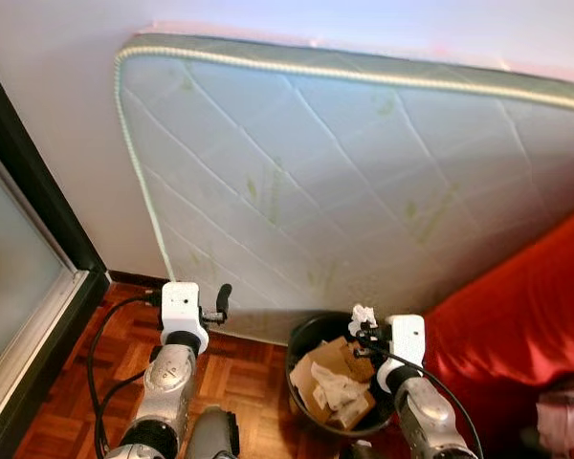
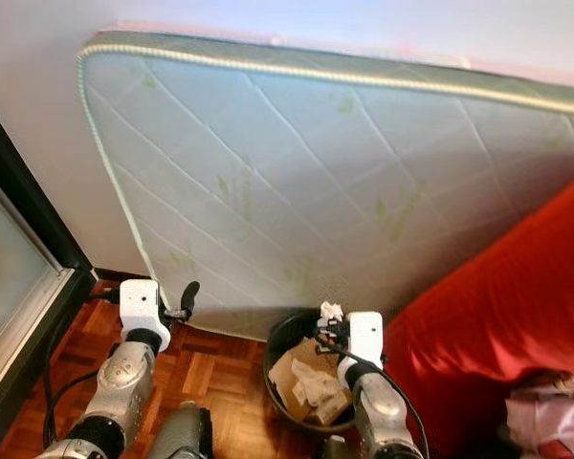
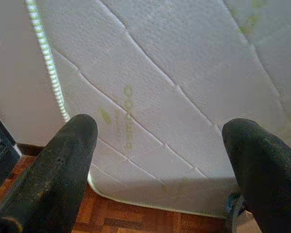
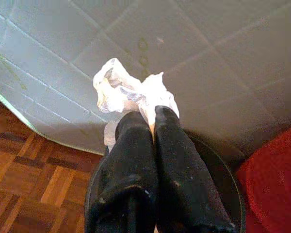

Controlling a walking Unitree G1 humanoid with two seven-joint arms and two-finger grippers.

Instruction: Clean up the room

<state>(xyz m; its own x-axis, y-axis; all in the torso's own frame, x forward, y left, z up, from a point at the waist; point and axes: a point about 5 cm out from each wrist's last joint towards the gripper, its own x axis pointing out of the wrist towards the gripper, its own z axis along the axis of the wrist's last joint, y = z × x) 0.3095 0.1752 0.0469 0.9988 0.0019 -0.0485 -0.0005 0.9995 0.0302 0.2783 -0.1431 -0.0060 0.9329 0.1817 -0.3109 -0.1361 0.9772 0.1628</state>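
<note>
A crumpled white tissue (image 4: 128, 92) is pinched at the tips of my right gripper (image 4: 153, 114), which is shut on it. The tissue (image 1: 363, 316) hangs just above the rim of a black round bin (image 1: 304, 337) on the floor, which holds brown cardboard scraps and crumpled paper (image 1: 337, 382). My left gripper (image 3: 157, 131) is held up to the left of the bin, open with nothing between its fingers, pointing at the mattress.
A pale quilted mattress (image 1: 364, 182) leans on the white wall behind the bin. A red sofa (image 1: 526, 325) is close on the right. A dark-framed glass door (image 1: 24, 277) stands on the left. Wooden parquet floor (image 1: 239, 378) lies below.
</note>
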